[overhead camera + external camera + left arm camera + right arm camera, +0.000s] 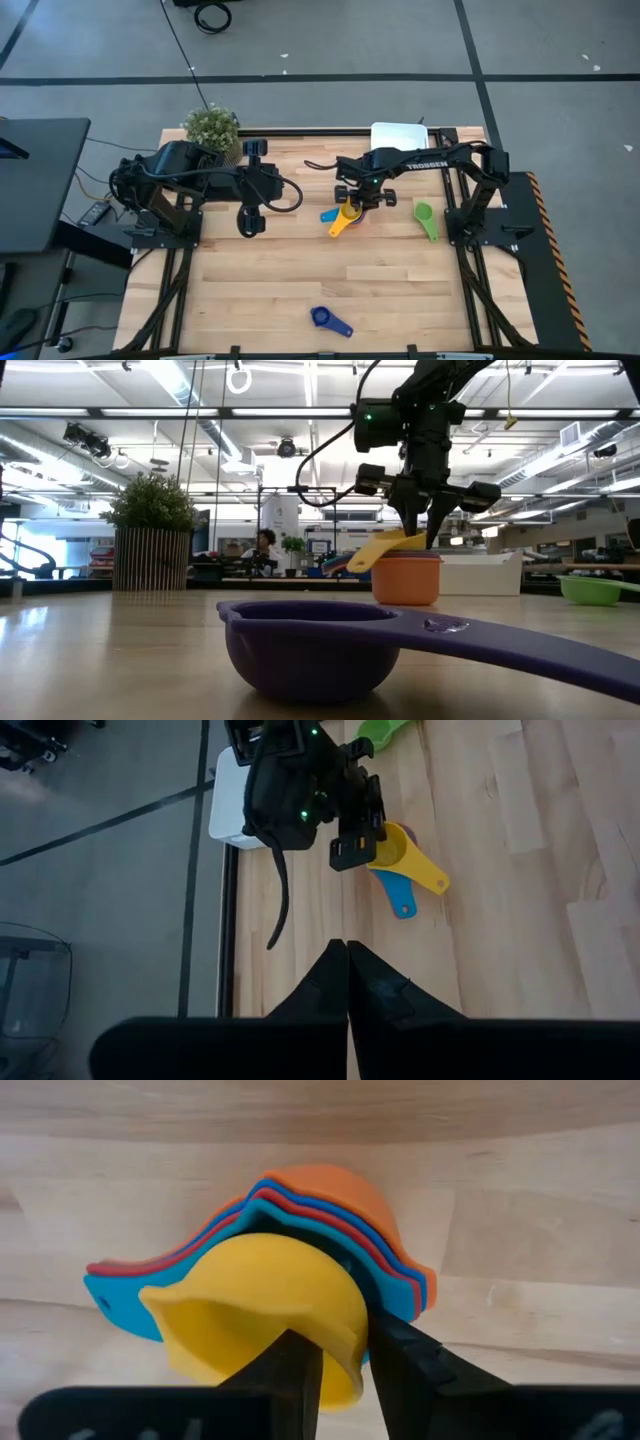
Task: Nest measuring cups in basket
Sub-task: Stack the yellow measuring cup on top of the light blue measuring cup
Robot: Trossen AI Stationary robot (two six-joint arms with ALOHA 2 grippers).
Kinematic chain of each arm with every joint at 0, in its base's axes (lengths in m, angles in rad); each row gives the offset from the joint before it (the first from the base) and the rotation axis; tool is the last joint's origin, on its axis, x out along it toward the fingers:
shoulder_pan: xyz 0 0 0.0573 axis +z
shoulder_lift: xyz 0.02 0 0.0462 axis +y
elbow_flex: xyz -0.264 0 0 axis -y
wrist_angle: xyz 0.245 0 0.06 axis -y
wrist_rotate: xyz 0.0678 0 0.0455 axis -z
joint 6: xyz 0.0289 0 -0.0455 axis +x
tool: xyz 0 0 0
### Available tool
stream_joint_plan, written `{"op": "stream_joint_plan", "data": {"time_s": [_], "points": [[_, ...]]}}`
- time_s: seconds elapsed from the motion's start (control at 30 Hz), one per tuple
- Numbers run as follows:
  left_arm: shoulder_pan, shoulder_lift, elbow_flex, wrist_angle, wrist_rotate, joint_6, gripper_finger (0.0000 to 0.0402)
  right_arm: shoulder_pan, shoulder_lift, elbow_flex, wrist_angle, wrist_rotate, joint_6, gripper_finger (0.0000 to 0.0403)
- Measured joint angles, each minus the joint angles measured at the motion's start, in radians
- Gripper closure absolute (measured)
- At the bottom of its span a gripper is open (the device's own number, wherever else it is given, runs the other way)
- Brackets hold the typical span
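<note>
The right gripper [352,203] is seen poised low over the middle of the table [300,270], directly above a nested stack of measuring cups [300,1230]. In the right wrist view, the yellow cup [260,1305] is seated on top of that stack, and its rim is straddled by the two dark fingers [290,1370], one inside the bowl and one outside. The jaws are parted a little, with the rim between them; whether the rim is actually pinched cannot be told. Beneath the yellow cup, layers of light blue, red, dark blue and orange are stacked, the orange cup [406,578] forming the outer shell in the low view. The yellow handle [338,228] is pointed out toward the near edge of the table, beside a light blue handle [327,215].

The basket [398,136] is found at the far edge of the table, well apart from the stack, partly covered by the right arm. A green cup [425,217] is left lying alone to the right of the stack. A blue cup [328,319] is set near the front edge, bowl up, filling the foreground of the low view.

The left gripper [248,222] is held over the left half of the table, fingers pressed fully together and nothing between them. A potted plant [211,127] is stood at the far left corner.
</note>
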Motion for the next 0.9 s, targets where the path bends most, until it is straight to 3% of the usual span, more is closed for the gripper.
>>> {"op": "stream_joint_plan", "data": {"time_s": [0.4,0.73,0.9], "points": [[0.0,0.0,0.0,0.0,0.0,0.036,0.0399,0.003,-0.046,0.059,-0.021,0.096,0.007,0.0316],[0.0,0.0,0.0,0.0,0.0,0.043,0.0399,0.023,-0.046,0.059,-0.096,0.056,0.026,0.0316],[0.0,0.0,0.0,0.0,0.0,0.043,0.0399,0.023,-0.046,0.059,-0.098,0.095,0.017,0.0316]]}}
